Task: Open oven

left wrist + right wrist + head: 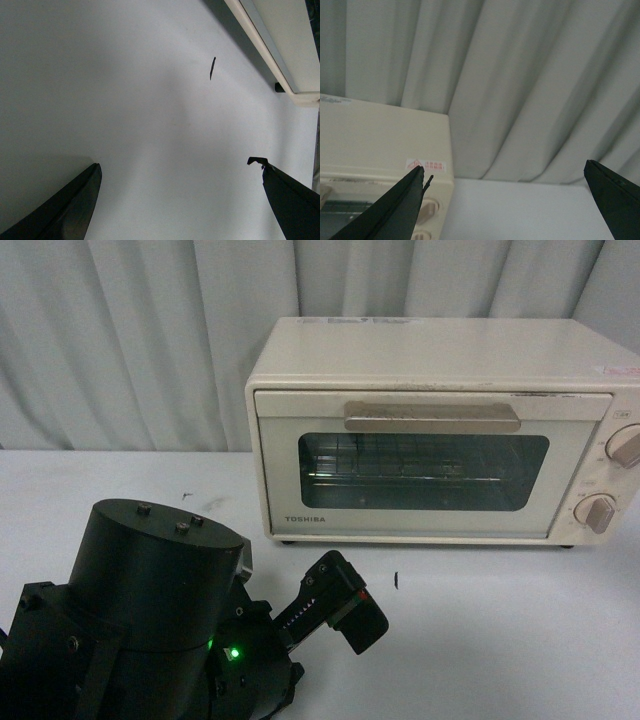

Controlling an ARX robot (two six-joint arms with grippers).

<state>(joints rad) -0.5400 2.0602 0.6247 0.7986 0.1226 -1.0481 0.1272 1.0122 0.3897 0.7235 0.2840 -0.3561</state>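
The cream-white TOSHIBA oven [440, 430] stands at the back right of the white table, door shut. Its beige bar handle [432, 417] runs across the top of the glass door, a wire rack shows behind the glass, and two round knobs [597, 512] sit at its right. My left arm fills the lower left of the front view, its gripper [350, 610] low over the table in front of the oven. In the left wrist view the left gripper [180, 167] is open and empty over bare table, the oven's bottom edge [270, 50] beyond it. My right gripper [505, 172] is open and empty, level with the oven's right top corner [385, 145].
Grey-white curtains [120, 340] hang behind the table. A small dark mark [396, 580] lies on the tabletop [500, 640] in front of the oven; it also shows in the left wrist view [212, 67]. A red warning sticker [426, 165] sits on the oven's top.
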